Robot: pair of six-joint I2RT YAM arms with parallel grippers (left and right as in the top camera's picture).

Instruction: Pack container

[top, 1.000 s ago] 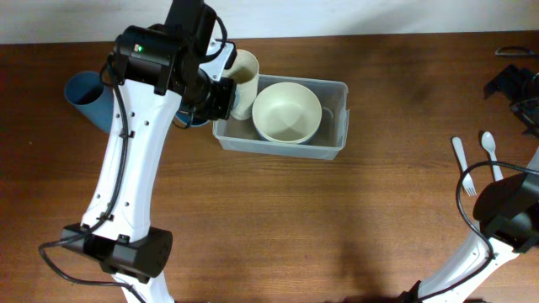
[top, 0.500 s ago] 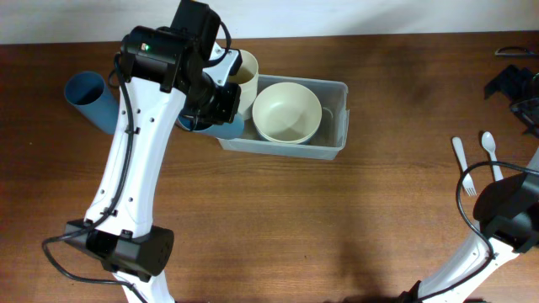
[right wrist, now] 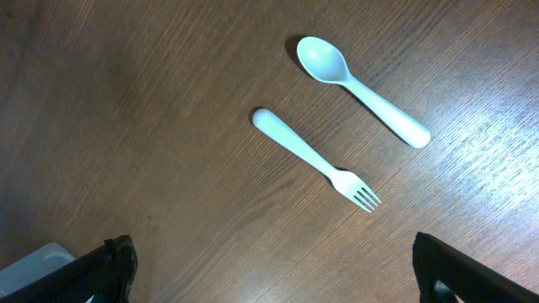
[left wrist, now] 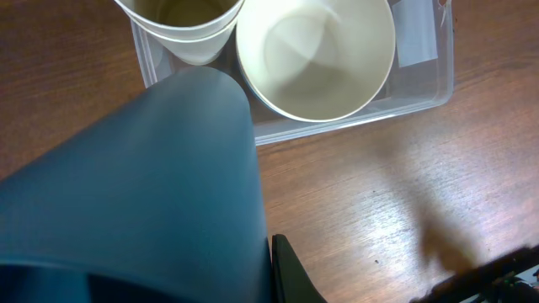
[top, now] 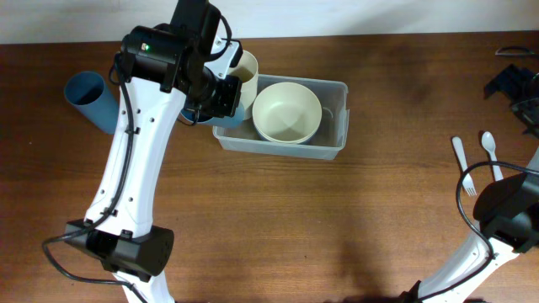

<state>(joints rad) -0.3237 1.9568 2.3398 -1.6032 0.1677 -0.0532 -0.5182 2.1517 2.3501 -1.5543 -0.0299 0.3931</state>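
Holding a blue cup (left wrist: 135,194), the left hand (top: 217,94) hangs by the container (top: 337,126), bowl (top: 286,114) and cream cup (top: 245,69) inside; fork (right wrist: 316,160) and spoon (right wrist: 362,91) lie unpacked under the wide right hand (right wrist: 278,282).

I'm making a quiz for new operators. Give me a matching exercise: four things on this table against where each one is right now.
1 cream bowl
2 fork
3 gripped blue cup
4 loose blue cup

A far left, on the table
B inside the container
C beside the spoon
D at the container's left end

Pairs: 1-B, 2-C, 3-D, 4-A
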